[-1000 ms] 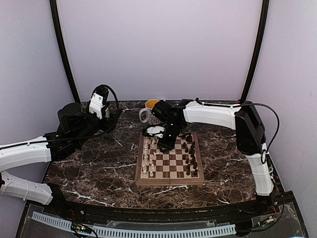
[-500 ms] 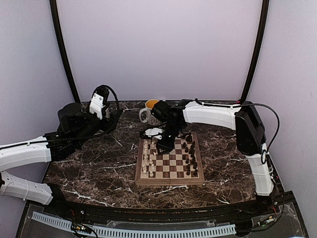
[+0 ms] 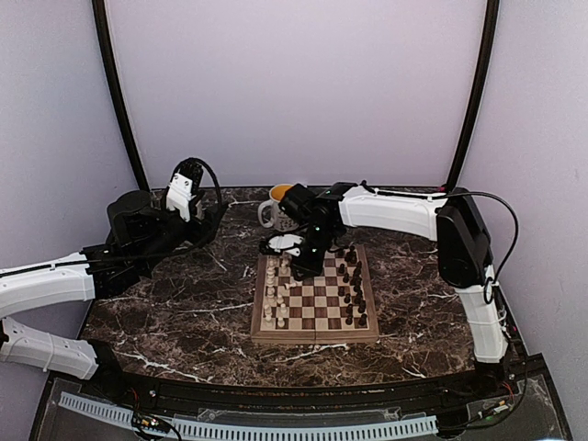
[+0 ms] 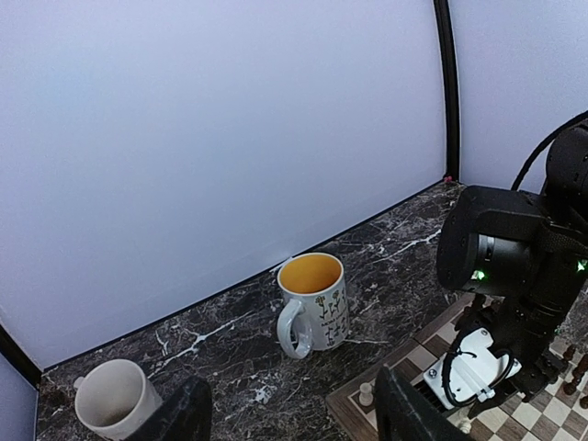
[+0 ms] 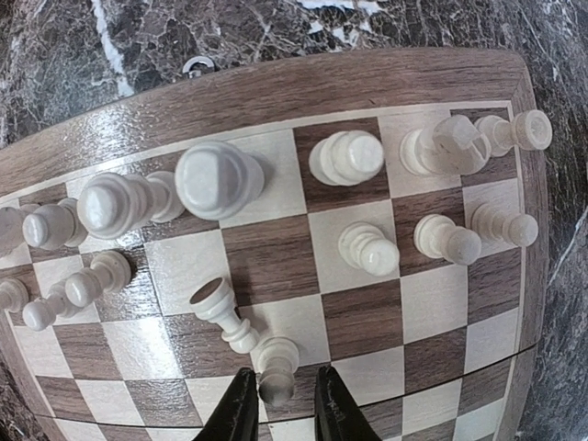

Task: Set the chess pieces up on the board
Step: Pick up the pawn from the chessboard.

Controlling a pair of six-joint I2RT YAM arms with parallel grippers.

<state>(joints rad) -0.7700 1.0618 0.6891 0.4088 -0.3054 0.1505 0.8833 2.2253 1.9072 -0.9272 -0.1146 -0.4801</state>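
Overall light: even, diffuse, fairly bright; lilac cast on the walls [image 3: 294,92].
Top view: soft, low detail; chess pieces [image 3: 349,276] tiny, hard to tell apart; black arm parts lose detail.
Glare: pale sheen on the board [image 5: 138,119] along its dark border, right wrist view; faint gloss on the worktop [image 3: 184,312].
Shadows: short, soft-edged, beside the white pieces.
Left wrist view: mug [image 4: 312,299] sharp; left gripper [image 4: 289,413] close to lens, blurred.
Distortion: board edge bows, right wrist view.

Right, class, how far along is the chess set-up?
Done: white pieces and dark pieces stand along opposite edges of the board. In hand: the right gripper straddles a white pawn. Remaining: a white piece beside it looks tipped; left gripper hangs open, idle.
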